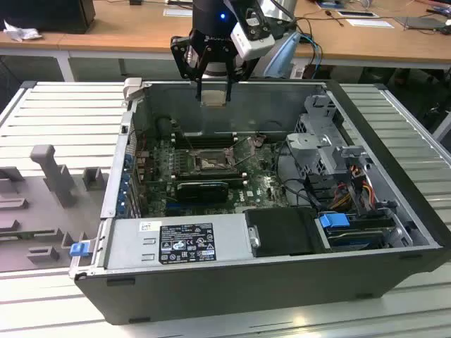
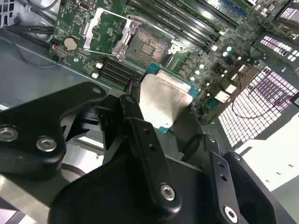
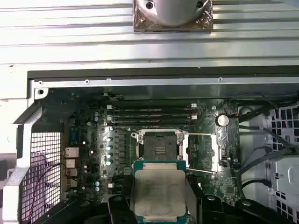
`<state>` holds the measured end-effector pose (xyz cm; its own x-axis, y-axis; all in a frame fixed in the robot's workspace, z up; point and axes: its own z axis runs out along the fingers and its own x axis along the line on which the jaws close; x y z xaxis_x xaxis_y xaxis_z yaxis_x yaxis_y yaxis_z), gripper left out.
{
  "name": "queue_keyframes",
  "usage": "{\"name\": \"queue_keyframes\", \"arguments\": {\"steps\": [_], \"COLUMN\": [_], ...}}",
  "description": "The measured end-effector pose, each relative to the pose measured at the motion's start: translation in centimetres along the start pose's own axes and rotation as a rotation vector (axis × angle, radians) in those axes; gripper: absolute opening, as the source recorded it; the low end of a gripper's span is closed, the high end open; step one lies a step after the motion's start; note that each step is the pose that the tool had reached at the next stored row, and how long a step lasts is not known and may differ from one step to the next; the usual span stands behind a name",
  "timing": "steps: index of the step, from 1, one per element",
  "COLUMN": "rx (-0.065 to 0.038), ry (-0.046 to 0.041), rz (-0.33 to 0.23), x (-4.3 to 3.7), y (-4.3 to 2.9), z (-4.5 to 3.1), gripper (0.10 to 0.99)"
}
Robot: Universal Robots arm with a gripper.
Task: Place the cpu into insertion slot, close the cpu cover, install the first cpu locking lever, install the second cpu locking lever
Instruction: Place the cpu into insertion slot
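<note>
On the slatted table [image 1: 63, 120], toward the exterior view's left of the computer case [image 1: 282, 282], stands a grey moulded fixture [image 1: 49, 172], right up against the case wall. The case lies on its side with its upper face open, so there is free room above it.

Inside the case, the motherboard [image 1: 254, 186] fills the floor at its middle. The insertion slot [image 1: 210, 163] on it is bare, its contact field exposed in both wrist views [image 3: 161, 145] [image 2: 147, 46]. The cpu cover [image 2: 125, 41] is swung up off the slot on its hinge, and board shows through its square window. Along the case's near wall sits a grey power supply [image 1: 176, 243] with a label. Toward the exterior view's right of the case a metal drive cage [image 1: 324, 141] holds cables.

The gripper [image 1: 213, 97] hangs over the inside of the case, in front of its far wall, above the rim and well clear of the board. Its fingers [image 2: 135, 105] are clamped on two opposite edges of the cpu [image 3: 159, 193], which is held flat with its pale metal top showing [image 2: 163, 100]. The cpu is not in the slot, and open air lies between the two.
</note>
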<state>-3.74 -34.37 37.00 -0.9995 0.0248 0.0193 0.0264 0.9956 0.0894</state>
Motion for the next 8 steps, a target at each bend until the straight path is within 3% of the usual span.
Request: {"name": "queue_keyframes", "arguments": {"steps": [4, 8], "rx": [-0.001, -0.001], "ry": [-0.0041, -0.0044], "rz": [0.047, 0.049], "x": [0.00, 0.00], "y": [0.00, -0.01], "z": [0.00, 0.07], "gripper": [0.529, 0.529]}}
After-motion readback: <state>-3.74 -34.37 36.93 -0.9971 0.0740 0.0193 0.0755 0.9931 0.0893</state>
